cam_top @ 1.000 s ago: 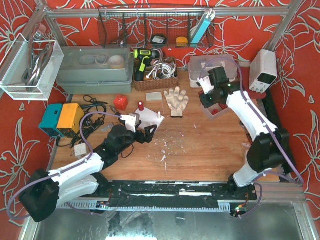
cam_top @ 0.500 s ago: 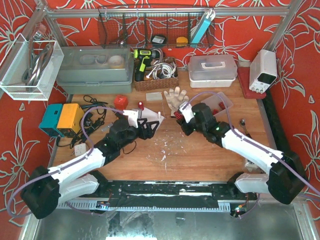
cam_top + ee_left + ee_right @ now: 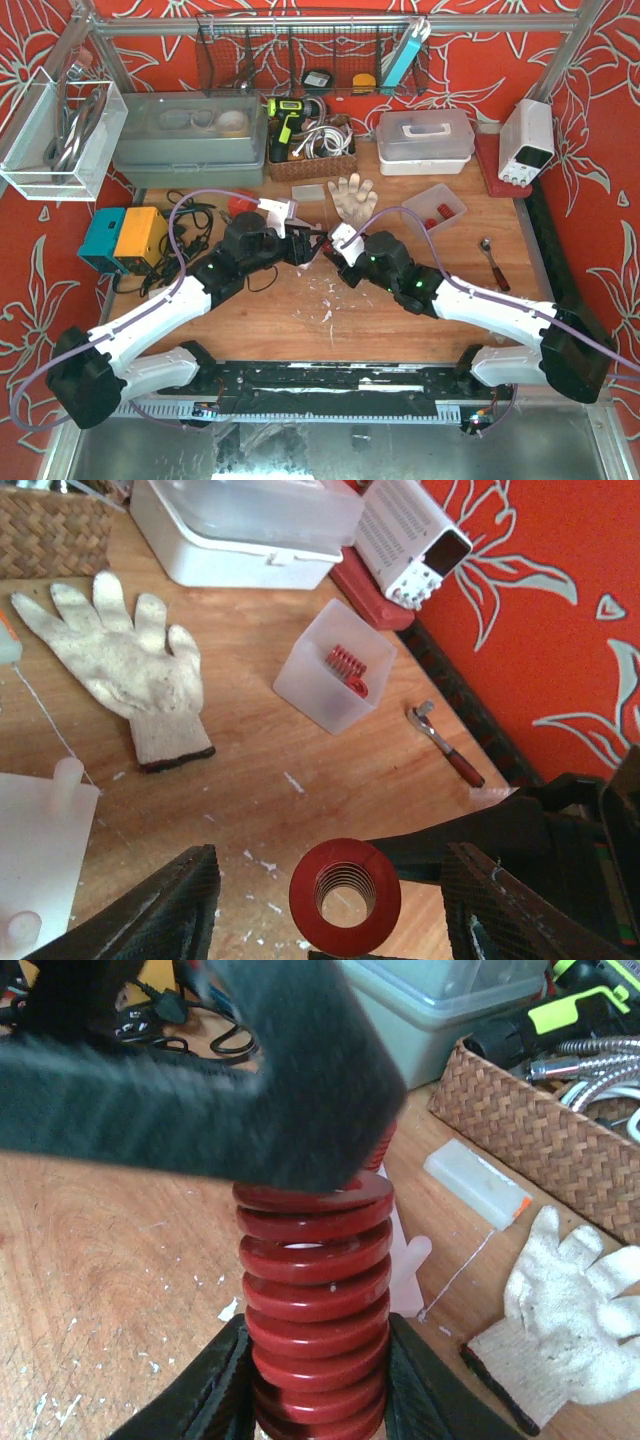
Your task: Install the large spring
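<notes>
My right gripper (image 3: 318, 1392) is shut on the lower coils of the large spring (image 3: 315, 1300), a thick red coil held out over the table centre. In the left wrist view the large spring (image 3: 345, 895) shows end-on between my left gripper's (image 3: 335, 885) fingers (image 3: 175, 905), with a gap on each side, so that gripper is open around it. In the top view my left gripper (image 3: 316, 246) and right gripper (image 3: 340, 256) meet nose to nose. A white base plate (image 3: 30, 850) with upright pegs lies just under and behind them. A dark left finger (image 3: 250, 1090) covers the spring's top.
A white work glove (image 3: 352, 200) lies behind the grippers. A clear bin (image 3: 432, 208) with small red springs sits at the right, a small ratchet (image 3: 493, 262) beyond it. Wicker basket (image 3: 310, 160), white lidded box (image 3: 425, 140) and power supply (image 3: 525, 140) line the back.
My right arm swung from the clear bin at the back right to the table centre, carrying the spring. My left gripper moved up to meet it and its jaws have narrowed around the spring's end.
</notes>
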